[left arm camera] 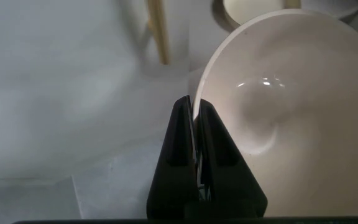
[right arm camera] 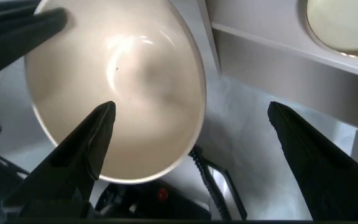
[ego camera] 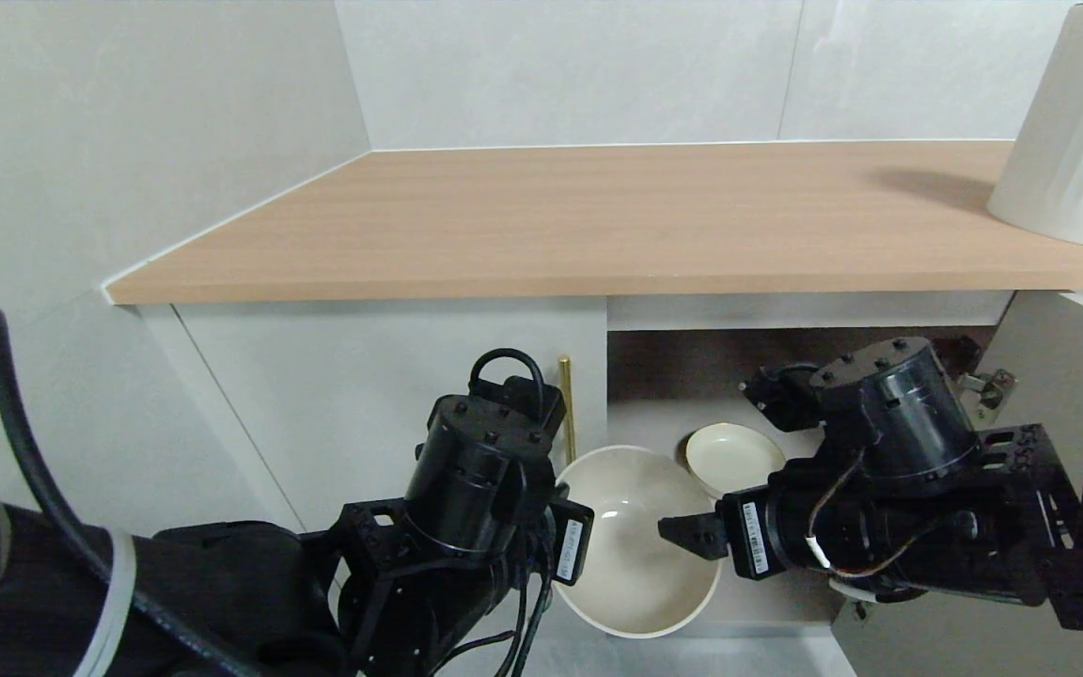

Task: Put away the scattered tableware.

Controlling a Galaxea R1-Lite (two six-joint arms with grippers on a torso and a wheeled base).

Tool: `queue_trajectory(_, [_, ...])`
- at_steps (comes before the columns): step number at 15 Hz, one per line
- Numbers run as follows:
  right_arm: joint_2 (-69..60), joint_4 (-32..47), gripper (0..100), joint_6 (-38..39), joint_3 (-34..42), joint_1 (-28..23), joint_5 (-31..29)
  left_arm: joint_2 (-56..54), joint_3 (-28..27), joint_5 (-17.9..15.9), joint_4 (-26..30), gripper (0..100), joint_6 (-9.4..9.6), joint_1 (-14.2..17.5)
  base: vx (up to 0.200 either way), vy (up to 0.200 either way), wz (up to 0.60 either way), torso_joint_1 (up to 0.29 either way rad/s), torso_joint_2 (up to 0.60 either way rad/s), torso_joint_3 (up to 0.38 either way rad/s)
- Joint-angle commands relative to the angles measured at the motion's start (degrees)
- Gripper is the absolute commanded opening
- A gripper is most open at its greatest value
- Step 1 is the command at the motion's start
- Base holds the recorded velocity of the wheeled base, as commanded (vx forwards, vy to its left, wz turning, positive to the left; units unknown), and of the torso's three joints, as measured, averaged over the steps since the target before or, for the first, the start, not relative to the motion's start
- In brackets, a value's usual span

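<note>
Left jaws, closest to the lens, are clenched on the thin rim of the bowl (left arm camera: pixel 291 106), one finger inside the wall and one outside. That pinch alone carries the bowl, which hangs in the air just in front of the open cabinet (ego camera: pixel 640 418), mouth up and tilted a little, not yet on the shelf. Right jaws are spread wide and grasp nothing; one tip lies over the bowl's opposite rim, and I cannot tell whether it touches

My worry is the grip: a glazed rim held at a single spot lets the bowl swing or slide out, and the floor is below it. Going in, the near side could clip the closed door (ego camera: pixel 363 395) or its handle (ego camera: pixel 565 409), both just beside the bowl. Pushed too deep, it would strike the dish (ego camera: pixel 734 458). A careless nudge from my right jaws could also lever it loose

As for contents: the bowl is empty and so is the dish. The dish sits alone on the cabinet floor, toward the open door (ego camera: pixel 1068 376); the dark back of the cabinet I cannot make out
</note>
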Motion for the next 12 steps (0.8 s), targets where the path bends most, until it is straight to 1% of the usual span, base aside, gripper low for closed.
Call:
queue_trajectory(1, [2.14, -1.03, 100, 0.12, -0.06, 0.07, -0.12, -0.21, 0.04, 0.03, -0.05, 0, -0.1, -0.12, 0.0, 0.0, 0.0, 0.0, 0.0, 0.0])
queue_trajectory(3, [2.41, -2.17, 100, 0.47, 0.2, 0.07, -0.12, -0.38, 0.04, 0.03, -0.05, 0, -0.18, -0.12, 0.0, 0.0, 0.0, 0.0, 0.0, 0.0])
queue_trajectory(4, [2.58, -2.26, 0, 0.56, 0.2, 0.07, -0.12, -0.47, 0.04, 0.03, -0.05, 0, -0.18, -0.12, 0.0, 0.0, 0.0, 0.0, 0.0, 0.0])
queue_trajectory(8, [2.93, -2.61, 0, 0.91, 0.29, 0.07, -0.12, -0.47, 0.13, 0.64, -1.19, 0, -0.18, -0.12, 0.0, 0.0, 0.0, 0.0, 0.0, 0.0])
queue_trajectory(12, [2.93, -2.61, 0, 0.91, 0.29, 0.07, -0.12, -0.47, 0.13, 0.64, -1.19, 0, -0.18, -0.12, 0.0, 0.0, 0.0, 0.0, 0.0, 0.0])
